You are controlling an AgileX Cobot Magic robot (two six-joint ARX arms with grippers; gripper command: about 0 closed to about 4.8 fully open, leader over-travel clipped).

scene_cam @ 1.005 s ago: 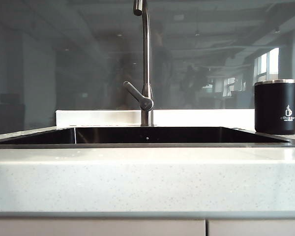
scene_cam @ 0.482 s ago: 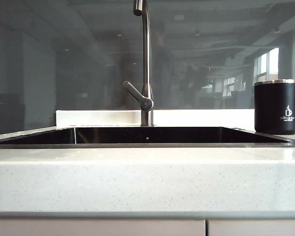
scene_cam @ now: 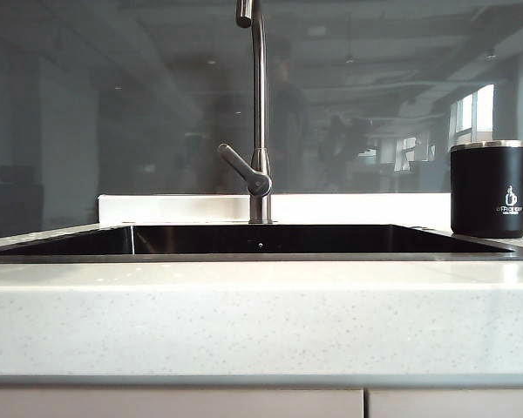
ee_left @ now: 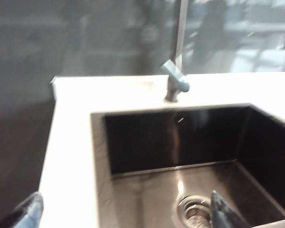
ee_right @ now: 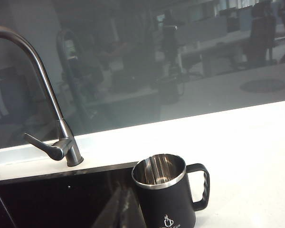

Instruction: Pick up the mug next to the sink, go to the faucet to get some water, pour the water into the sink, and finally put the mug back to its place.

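Mug (scene_cam: 491,189): matte black body and black handle, bright steel rim, small white cup logo with white lettering low on its side; the right wrist view shows a shiny steel lining with streaked reflections inside the mug (ee_right: 166,194). Sink (scene_cam: 261,239): glossy black basin edged by a thin grey metal strip, just left of the mug; a silver drain ring (ee_left: 194,209) shows on the floor of the sink (ee_left: 147,142). Faucet (scene_cam: 258,113): brushed silver-grey, behind the sink. Counter (scene_cam: 261,318): pale off-white stone with fine dark speckles, around the sink. Wall panel (scene_cam: 113,104): dark grey glass with dim reflections, behind the faucet. Left gripper fingers (ee_left: 223,211): dark, blurred.
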